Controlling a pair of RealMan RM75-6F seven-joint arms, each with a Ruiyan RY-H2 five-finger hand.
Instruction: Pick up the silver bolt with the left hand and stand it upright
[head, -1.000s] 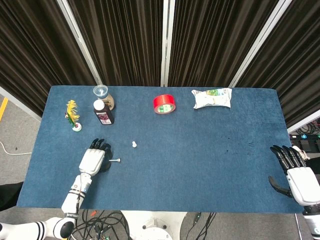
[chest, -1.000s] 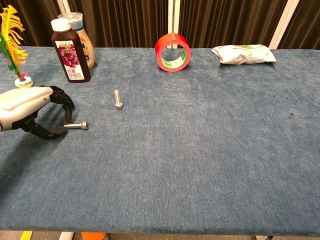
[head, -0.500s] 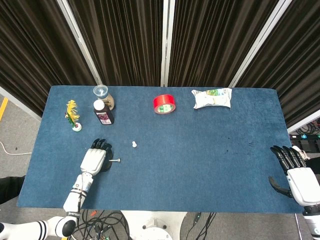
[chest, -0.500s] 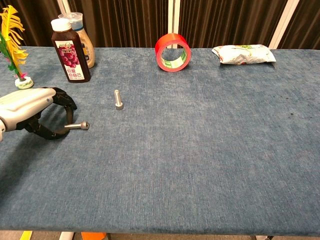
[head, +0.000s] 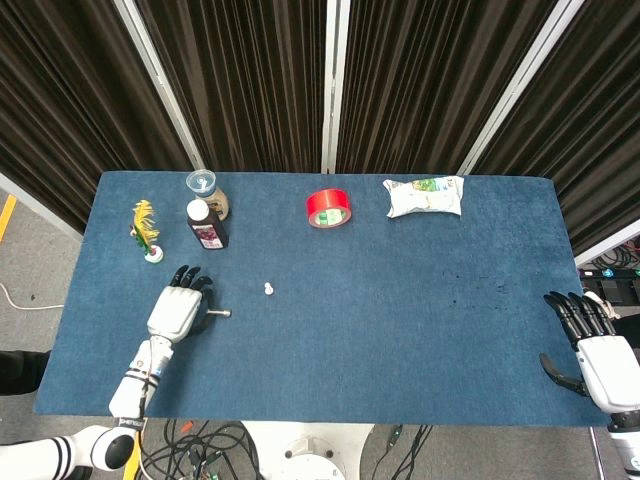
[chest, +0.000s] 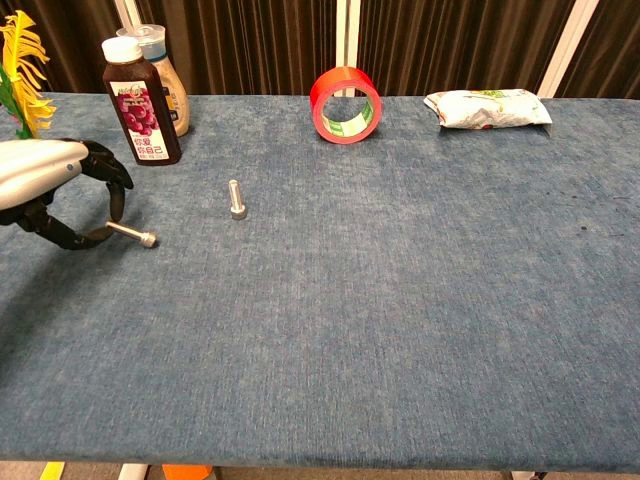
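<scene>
A silver bolt (chest: 131, 235) (head: 219, 313) is pinched at one end between the thumb and a finger of my left hand (chest: 45, 180) (head: 178, 312) at the table's left side. It lies nearly level, its head pointing right and slightly down, just above the blue cloth. A second silver bolt (chest: 237, 199) (head: 268, 289) stands upright on its head to the right, apart from the hand. My right hand (head: 590, 345) rests open at the table's right front corner, seen only in the head view.
A dark sauce bottle (chest: 142, 102) and a capped jar (chest: 168, 80) stand behind the left hand, with a yellow feather toy (chest: 22, 70) at the far left. A red tape roll (chest: 345, 105) and a snack bag (chest: 487, 108) lie at the back.
My left hand has closed on the lying bolt and moved left and away from me, carrying the bolt with it. The right hand has stayed still.
</scene>
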